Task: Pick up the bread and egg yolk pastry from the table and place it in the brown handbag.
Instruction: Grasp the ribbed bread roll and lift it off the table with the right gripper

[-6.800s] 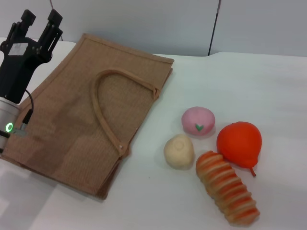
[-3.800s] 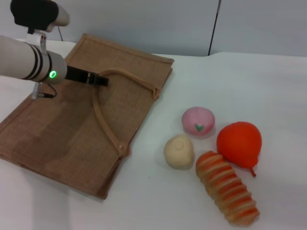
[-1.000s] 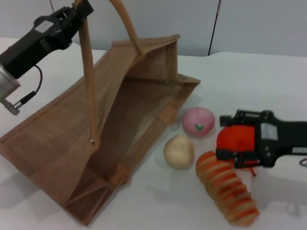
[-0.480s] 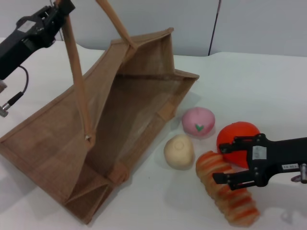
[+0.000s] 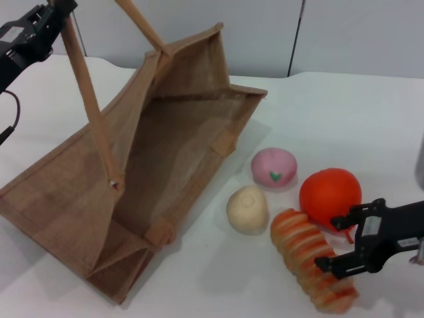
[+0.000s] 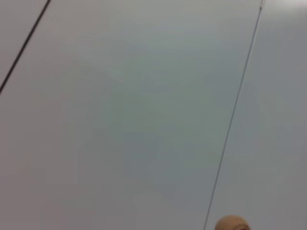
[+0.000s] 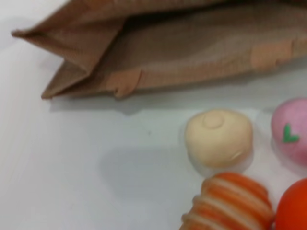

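On the white table [image 5: 199, 285], the big tan-brown burlap handbag [image 5: 79, 192] is held open by one loop handle [image 5: 89, 106] in the left gripper [image 5: 48, 12], up at the far left.

The left gripper's fingers are closed on that handle, so the bag's mouth gapes toward the foods. The right gripper [image 5: 344, 245], with its fingers spread apart, sits low at the near right end of the long spiral-ridged tan-and-orange bread [image 5: 308, 258], holding nothing. The pale cream round egg yolk pastry [image 5: 247, 209] lies just beside the bread, between it and the bag. A pink ball with a green mark [image 5: 273, 167] and a smooth orange-red fruit [image 5: 330, 199] rest nearby.
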### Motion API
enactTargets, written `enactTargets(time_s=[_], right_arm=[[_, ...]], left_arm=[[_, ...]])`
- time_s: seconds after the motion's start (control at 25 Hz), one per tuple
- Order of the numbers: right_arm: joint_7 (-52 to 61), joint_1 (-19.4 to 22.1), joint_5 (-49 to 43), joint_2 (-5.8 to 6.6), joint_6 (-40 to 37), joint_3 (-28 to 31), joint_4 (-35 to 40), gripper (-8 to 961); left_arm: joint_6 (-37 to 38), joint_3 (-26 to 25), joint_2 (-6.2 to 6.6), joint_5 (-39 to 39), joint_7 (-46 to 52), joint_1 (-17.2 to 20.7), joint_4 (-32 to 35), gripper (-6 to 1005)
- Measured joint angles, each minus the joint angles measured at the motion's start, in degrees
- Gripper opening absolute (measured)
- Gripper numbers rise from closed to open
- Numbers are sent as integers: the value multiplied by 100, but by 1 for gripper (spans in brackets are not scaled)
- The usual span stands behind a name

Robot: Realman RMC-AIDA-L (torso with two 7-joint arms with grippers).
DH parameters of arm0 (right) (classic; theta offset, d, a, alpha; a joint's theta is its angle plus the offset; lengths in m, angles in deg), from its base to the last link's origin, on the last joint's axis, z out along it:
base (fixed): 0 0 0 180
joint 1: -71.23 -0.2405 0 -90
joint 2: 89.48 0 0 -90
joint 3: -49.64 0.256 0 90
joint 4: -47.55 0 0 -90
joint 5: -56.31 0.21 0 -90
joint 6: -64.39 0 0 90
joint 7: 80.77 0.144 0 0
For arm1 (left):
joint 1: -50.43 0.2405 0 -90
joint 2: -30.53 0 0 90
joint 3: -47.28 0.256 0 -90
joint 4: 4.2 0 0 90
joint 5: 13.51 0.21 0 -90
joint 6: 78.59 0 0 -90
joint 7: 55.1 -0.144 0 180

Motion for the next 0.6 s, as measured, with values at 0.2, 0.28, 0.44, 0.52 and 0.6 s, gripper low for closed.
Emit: enactTargets(time_s=[0.2, 0.28, 0.44, 0.52, 0.6], right_arm=[[722, -11, -543, 11, 3, -647, 366, 854], [910, -29, -685, 16, 2, -868, 471, 854], [1169, -49, -944, 20, 21, -1101, 534, 854], [1206, -63, -971, 18, 44, -1166, 484, 854], [1252, -96, -990, 18, 55, -1220, 428, 854]], left_arm=[[13, -64, 2, -25, 0, 60, 0, 128], [-5, -137, 3, -28, -1, 75, 0, 128], [-33, -183, 3, -34, -1, 82, 1, 129], [-34, -184, 1, -36, -1, 80, 0, 129], [-35, -183, 0, -38, 1, 80, 1, 129]])
